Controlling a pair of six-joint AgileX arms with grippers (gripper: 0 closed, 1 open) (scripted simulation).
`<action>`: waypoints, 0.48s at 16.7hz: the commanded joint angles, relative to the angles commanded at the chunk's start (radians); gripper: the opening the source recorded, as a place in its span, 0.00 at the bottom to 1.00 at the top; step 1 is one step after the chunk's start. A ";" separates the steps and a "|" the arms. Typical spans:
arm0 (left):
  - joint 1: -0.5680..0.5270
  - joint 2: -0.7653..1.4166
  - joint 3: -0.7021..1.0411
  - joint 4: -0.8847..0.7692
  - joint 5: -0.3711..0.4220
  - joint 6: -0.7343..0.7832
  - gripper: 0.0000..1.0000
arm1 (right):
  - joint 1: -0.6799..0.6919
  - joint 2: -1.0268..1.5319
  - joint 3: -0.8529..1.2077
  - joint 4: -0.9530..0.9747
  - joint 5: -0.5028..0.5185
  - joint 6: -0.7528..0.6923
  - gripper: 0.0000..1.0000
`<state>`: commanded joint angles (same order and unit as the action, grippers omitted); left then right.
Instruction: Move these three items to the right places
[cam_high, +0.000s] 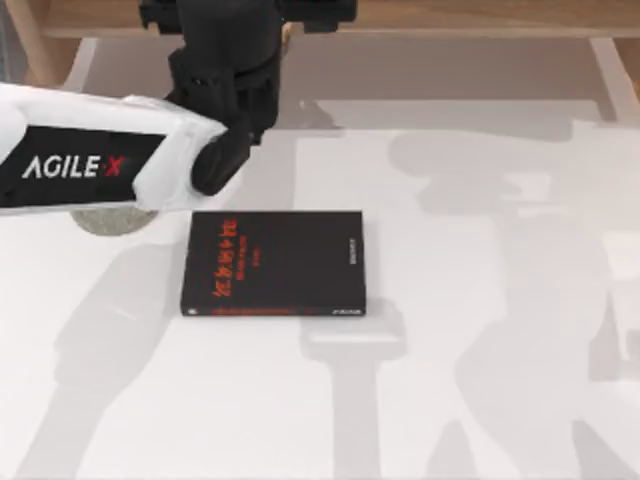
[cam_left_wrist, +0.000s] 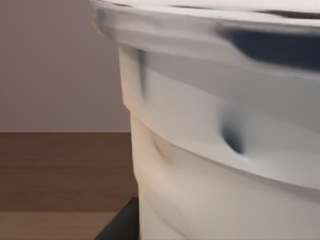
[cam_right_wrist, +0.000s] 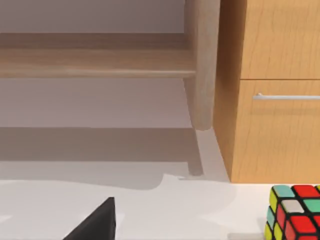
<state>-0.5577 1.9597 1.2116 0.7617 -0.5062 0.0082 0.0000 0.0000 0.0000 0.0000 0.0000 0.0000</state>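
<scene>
Left hand (cam_high: 225, 125): at the far left of the table, black wrist and hand pointing toward the far edge, white forearm reaching in from the left edge. Can't tell from the top view whether its fingers are spread or closed. Left wrist view is right up against the drink cup (cam_left_wrist: 225, 170): white lid rim and lid skirt at top, pale tan cup wall below, very close to the camera. A dark finger tip (cam_left_wrist: 122, 225) shows just beside the cup wall; contact can't be confirmed.

Forearm carries "AGILE·X" in white lettering on a black panel (cam_high: 75, 167), the X partly red.

Grey coaster disc (cam_high: 112, 218): on the table just under the near edge of the left forearm, mostly covered by it, just left of the black book.

Black book (cam_high: 274, 263): flat on the white table (cam_high: 480, 380), left of centre, spine facing the near side. Red lettering down the left part of the cover and along the spine, small white text near the right edge; none of it readable.

Right hand: one dark finger tip (cam_right_wrist: 97, 222) shows in the right wrist view, open or closed can't be told. Same view: a Rubik's cube (cam_right_wrist: 295, 212) on the table, with a wooden drawer cabinet (cam_right_wrist: 272, 90) and a wooden leg (cam_right_wrist: 202, 65) beyond it.
</scene>
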 joint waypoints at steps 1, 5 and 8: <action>0.000 0.000 0.000 0.000 0.000 0.000 0.00 | 0.000 0.000 0.000 0.000 0.000 0.000 1.00; 0.002 0.000 -0.013 0.030 0.035 -0.001 0.00 | 0.000 0.000 0.000 0.000 0.000 0.000 1.00; 0.007 -0.011 -0.081 0.125 0.135 -0.005 0.00 | 0.000 0.000 0.000 0.000 0.000 0.000 1.00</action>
<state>-0.5502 1.9487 1.1305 0.8872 -0.3713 0.0030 0.0000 0.0000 0.0000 0.0000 0.0000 0.0000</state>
